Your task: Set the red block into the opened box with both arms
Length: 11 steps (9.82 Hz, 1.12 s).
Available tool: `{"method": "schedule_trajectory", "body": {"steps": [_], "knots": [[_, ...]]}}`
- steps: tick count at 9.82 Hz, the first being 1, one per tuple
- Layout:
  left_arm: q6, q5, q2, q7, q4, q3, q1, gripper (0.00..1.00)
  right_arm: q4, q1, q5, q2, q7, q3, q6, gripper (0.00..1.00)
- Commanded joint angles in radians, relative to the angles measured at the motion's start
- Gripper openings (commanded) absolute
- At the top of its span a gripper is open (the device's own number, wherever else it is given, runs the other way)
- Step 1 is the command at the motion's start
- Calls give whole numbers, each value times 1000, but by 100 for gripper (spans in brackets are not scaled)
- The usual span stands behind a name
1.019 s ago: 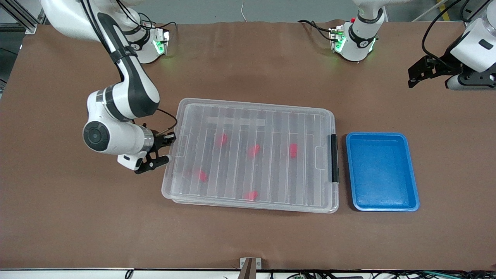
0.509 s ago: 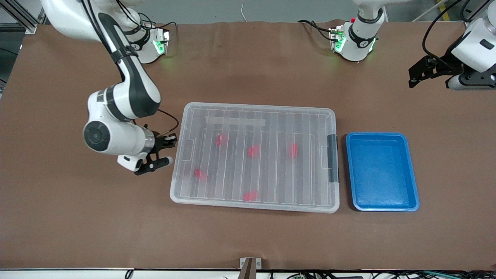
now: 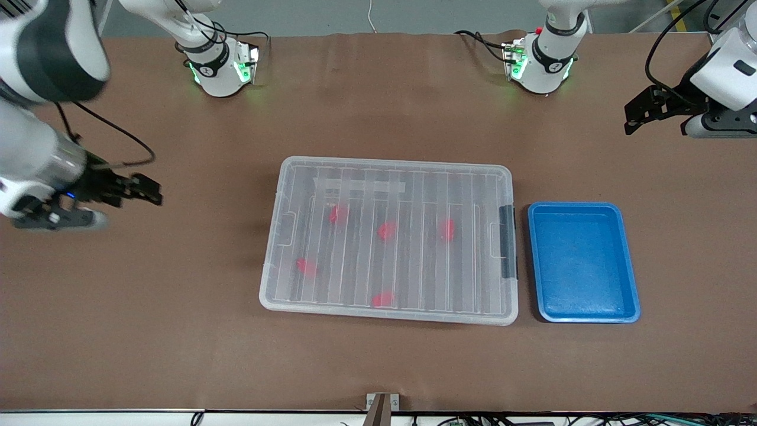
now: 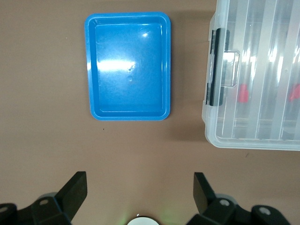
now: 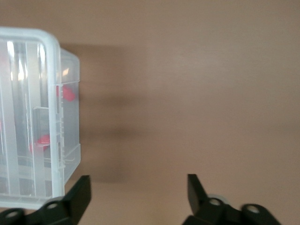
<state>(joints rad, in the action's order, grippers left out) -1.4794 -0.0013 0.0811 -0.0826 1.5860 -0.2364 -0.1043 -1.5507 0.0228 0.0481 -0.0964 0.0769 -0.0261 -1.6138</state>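
Observation:
The clear box (image 3: 390, 168) lies mid-table with its ribbed lid flat on it. Several red blocks (image 3: 387, 231) show through the lid, inside the box. My right gripper (image 3: 152, 191) hangs open and empty over bare table, between the box and the right arm's end of the table. The right wrist view shows that gripper (image 5: 138, 190) apart from the box's corner (image 5: 47, 117), with a red block (image 5: 68, 93) inside. My left gripper (image 3: 631, 117) waits open, high over the left arm's end. In the left wrist view it (image 4: 140, 187) hangs over bare table.
An empty blue tray (image 3: 585, 205) sits beside the box toward the left arm's end, seen too in the left wrist view as the blue tray (image 4: 129, 116). The box's black latch (image 3: 507, 242) faces the tray.
The lid, lifted at the right arm's end a second ago, now lies flat on the box. My right gripper has opened, let go of it and swung away toward its end of the table.

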Motion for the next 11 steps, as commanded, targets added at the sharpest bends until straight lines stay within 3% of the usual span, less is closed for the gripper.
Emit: {"method": "schedule_trajectory", "body": {"steps": [1, 3, 5, 11], "knots": [[8, -2, -18, 10, 2, -1, -3, 100, -42, -49, -17, 105, 15, 17, 67, 100], [8, -2, -18, 9, -3, -1, -5, 100, -32, -47, -23, 145, -6, 63, 145, 100], [8, -2, -21, 10, -4, -1, -5, 100, 24, -56, -106, 130, -80, 67, 147, 100], [8, -2, -23, 7, -3, -1, -3, 100, 6, -124, -40, 119, -52, 75, 100, 100]]}}
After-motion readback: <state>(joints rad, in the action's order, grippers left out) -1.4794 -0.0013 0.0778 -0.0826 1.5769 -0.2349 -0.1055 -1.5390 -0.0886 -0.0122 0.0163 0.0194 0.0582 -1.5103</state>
